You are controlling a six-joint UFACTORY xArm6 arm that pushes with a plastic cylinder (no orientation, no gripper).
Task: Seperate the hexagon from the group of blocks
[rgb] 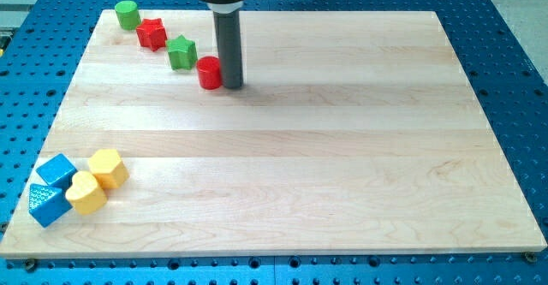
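My tip (232,85) rests on the desk (300,157) just to the view's right of the red cylinder (209,72), touching it or nearly so; the narrow gap cannot be made out. There is no claw on this arm, only the rod, so nothing can be said of jaws apart or together.

The hexagon (108,167) is the yellow block far from the tip, toward the view's bottom left. It sits in a tight cluster: a yellow heart (86,192) touches it on the side toward the view's bottom, a blue cube (57,170) stands just to the hexagon's left, and a blue triangle (46,204) lies below and left of the hexagon, against the heart.

Well apart from the hexagon, toward the view's top, a loose diagonal row runs from a green cylinder (128,14) past a red star (152,33) and a green star (181,52) to the red cylinder by the tip.

As I judge it, the task is not yet begun: the hexagon is pressed against its neighbours and the tip is nowhere near it. What is left is to bring the tip across the desk to the cluster, set it between the hexagon and the heart or cube, and push the hexagon toward the view's right, clear of the other three.
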